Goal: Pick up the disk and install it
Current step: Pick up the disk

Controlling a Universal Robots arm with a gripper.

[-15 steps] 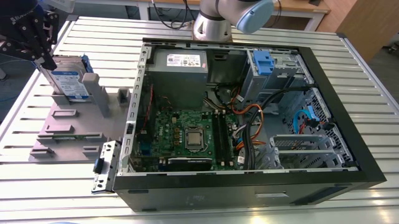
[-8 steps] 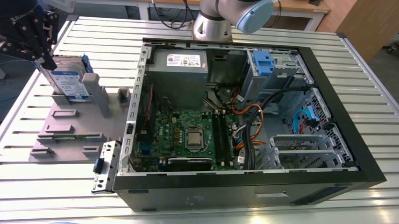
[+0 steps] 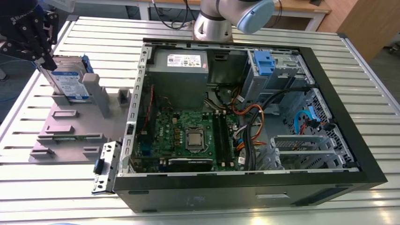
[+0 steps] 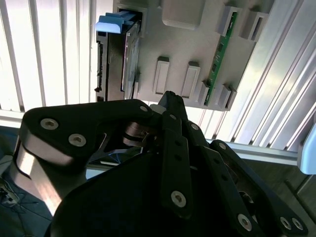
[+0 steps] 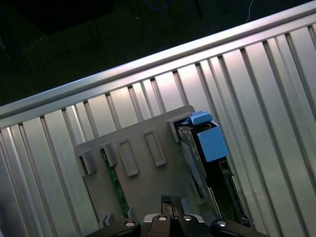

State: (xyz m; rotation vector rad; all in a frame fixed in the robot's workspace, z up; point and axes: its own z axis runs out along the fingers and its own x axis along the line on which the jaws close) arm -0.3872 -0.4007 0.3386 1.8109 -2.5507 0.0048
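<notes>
Item, the disk [image 3: 67,80]: we record it standing on edge in a grey holder [image 3: 69,135] on the slatted table [image 3: 56,187] beside the open case [image 3: 250,194], judge it dense, rigid, shock-sensitive, best gripped across its blue-framed edges; gripper [image 4: 170,98] hovers nearby, fingers pressed together, empty

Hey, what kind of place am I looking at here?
Probably a robotics lab or test bench for computer assembly: a robot arm next to an open computer case on a slotted metal table, and a disk standing in a grey holder beside it.
</notes>
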